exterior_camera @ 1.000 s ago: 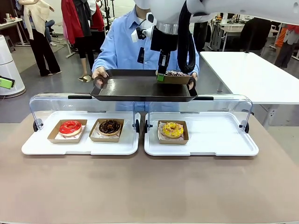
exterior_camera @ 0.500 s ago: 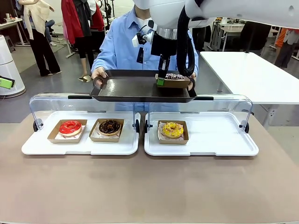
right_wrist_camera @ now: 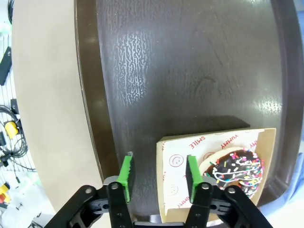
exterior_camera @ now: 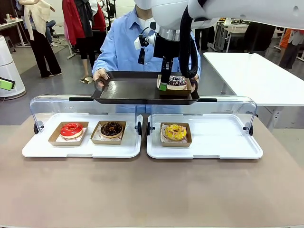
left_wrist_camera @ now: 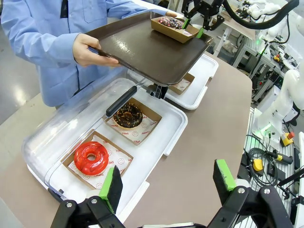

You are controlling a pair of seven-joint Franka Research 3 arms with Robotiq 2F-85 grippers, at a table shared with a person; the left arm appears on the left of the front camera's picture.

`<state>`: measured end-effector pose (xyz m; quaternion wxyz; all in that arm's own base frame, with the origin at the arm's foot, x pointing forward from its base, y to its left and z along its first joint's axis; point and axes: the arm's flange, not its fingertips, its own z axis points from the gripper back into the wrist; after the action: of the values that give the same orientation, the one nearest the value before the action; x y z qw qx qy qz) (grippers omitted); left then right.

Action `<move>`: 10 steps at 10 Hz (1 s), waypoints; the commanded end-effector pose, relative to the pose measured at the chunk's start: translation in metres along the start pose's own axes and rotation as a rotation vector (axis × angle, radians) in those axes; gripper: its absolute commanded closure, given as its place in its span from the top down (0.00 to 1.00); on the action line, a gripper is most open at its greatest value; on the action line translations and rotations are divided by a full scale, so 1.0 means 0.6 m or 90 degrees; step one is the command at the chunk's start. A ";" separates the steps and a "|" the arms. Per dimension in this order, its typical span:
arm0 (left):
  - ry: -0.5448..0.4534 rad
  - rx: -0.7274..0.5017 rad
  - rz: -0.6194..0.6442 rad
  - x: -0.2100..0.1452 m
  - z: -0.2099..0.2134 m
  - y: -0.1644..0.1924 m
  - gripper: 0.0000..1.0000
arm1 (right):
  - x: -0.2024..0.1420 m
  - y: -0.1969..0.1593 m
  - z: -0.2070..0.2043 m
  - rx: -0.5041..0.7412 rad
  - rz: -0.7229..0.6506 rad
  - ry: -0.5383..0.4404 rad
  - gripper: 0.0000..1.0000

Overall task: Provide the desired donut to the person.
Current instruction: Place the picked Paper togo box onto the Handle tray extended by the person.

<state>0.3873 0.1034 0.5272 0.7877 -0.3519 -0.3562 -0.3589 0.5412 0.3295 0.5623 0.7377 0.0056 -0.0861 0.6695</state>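
The person [exterior_camera: 124, 43] in a light blue shirt holds a dark tray [exterior_camera: 128, 90] by both ends over the display cases. A chocolate sprinkle donut [exterior_camera: 177, 81] in its cardboard box [exterior_camera: 174, 90] rests on the tray's right part. My right gripper [exterior_camera: 164, 86] stands open at the box's left edge. In the right wrist view the box wall [right_wrist_camera: 164, 156] lies between the green pads [right_wrist_camera: 126, 172], touching neither, with the sprinkle donut [right_wrist_camera: 238, 173] to the right. My left gripper [left_wrist_camera: 167, 179] hangs open and empty above the table near the left case.
Two white display trays [exterior_camera: 213, 142] with raised clear lids stand on the brown table. The left one holds a red donut [exterior_camera: 71, 129] and a chocolate donut [exterior_camera: 111, 128], the right one a yellow donut [exterior_camera: 175, 132]. A white table [exterior_camera: 256, 76] stands far right.
My right gripper and the boxed sprinkle donut have come down and nearer on the tray, where the box now rests. The tray and the person's hands have barely moved.
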 end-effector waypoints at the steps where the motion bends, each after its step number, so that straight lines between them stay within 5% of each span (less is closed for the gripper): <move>1: -0.002 0.001 0.012 0.004 0.001 -0.002 1.00 | -0.006 0.004 -0.001 0.016 0.009 -0.011 0.94; 6: -0.002 0.001 0.012 0.004 0.001 -0.002 1.00 | -0.019 0.012 0.002 0.026 0.001 -0.007 1.00; 10: -0.002 0.001 0.012 0.004 0.001 -0.002 1.00 | -0.117 0.163 0.080 0.003 0.051 0.009 1.00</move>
<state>0.3874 0.1035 0.5270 0.7879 -0.3520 -0.3560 -0.3587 0.4827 0.3030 0.5920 0.7240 -0.0025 -0.0721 0.6860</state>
